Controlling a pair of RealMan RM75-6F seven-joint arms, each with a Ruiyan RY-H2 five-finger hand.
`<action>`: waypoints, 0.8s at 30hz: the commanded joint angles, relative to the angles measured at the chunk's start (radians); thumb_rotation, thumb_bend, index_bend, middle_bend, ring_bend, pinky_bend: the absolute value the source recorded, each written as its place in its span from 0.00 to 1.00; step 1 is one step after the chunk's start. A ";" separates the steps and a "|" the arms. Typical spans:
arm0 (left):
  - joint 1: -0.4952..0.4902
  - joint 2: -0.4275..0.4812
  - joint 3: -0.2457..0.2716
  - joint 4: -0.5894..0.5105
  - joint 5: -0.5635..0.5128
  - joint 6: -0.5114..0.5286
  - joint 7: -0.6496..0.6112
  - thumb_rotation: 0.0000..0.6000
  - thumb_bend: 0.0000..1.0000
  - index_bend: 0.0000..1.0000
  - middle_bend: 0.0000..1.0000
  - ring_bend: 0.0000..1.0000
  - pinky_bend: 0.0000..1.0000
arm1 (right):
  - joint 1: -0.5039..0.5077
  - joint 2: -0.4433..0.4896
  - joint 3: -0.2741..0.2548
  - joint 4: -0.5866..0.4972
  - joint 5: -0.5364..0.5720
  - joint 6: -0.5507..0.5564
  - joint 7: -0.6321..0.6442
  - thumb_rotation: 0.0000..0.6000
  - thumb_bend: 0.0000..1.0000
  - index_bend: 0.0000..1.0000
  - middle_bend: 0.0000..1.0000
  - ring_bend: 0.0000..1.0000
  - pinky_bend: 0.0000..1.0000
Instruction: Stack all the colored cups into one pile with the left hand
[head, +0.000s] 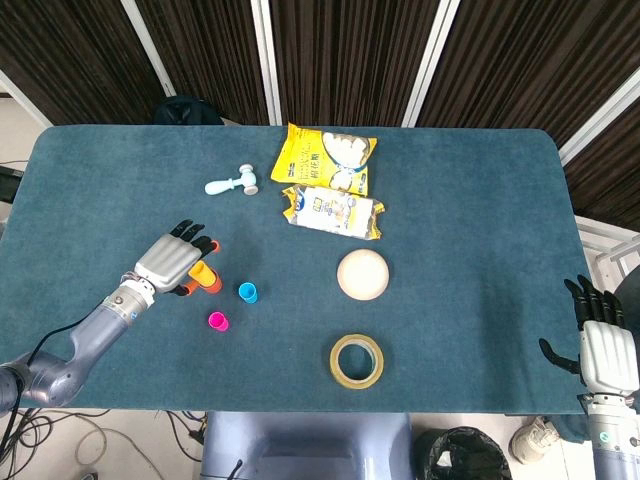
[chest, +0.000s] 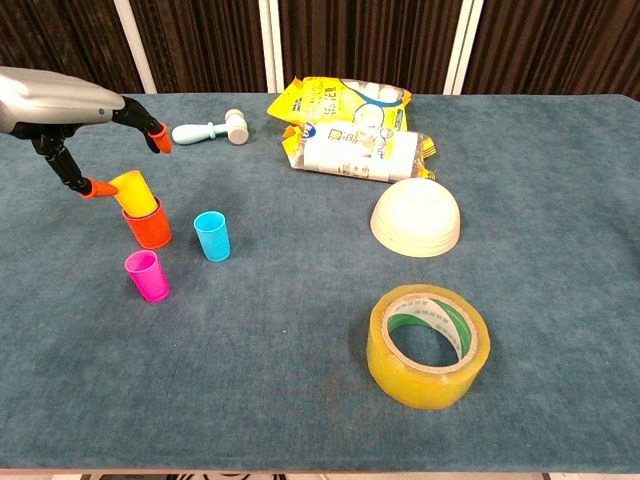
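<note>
A yellow cup (chest: 133, 189) sits tilted inside the orange cup (chest: 149, 226), which hides the purple cup nested there. My left hand (chest: 62, 104) hovers just left of and above this stack with its fingers spread. Its thumb tip lies close beside the yellow cup and another finger is lifted clear of it. In the head view the left hand (head: 170, 263) is beside the yellow cup (head: 200, 273). A blue cup (chest: 212, 236) and a pink cup (chest: 147, 276) stand apart to the right and front. My right hand (head: 603, 348) hangs off the table's right edge, holding nothing.
An upturned cream bowl (chest: 416, 217) and a yellow tape roll (chest: 428, 344) lie to the right. Two snack bags (chest: 352, 128) and a toy hammer (chest: 210, 129) lie at the back.
</note>
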 joint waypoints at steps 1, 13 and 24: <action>-0.006 0.009 0.000 -0.019 -0.007 -0.005 0.014 1.00 0.30 0.15 0.18 0.00 0.01 | 0.000 0.000 0.000 0.000 0.000 -0.001 0.000 1.00 0.31 0.09 0.04 0.10 0.04; -0.018 0.032 -0.023 -0.096 -0.012 0.010 0.037 1.00 0.30 0.15 0.18 0.00 0.01 | -0.002 0.001 0.003 -0.004 0.001 0.004 0.003 1.00 0.30 0.09 0.04 0.10 0.04; -0.053 -0.011 -0.017 -0.102 -0.058 -0.041 0.069 1.00 0.26 0.15 0.18 0.00 0.01 | -0.003 0.003 0.005 -0.006 0.003 0.005 0.006 1.00 0.31 0.09 0.04 0.10 0.04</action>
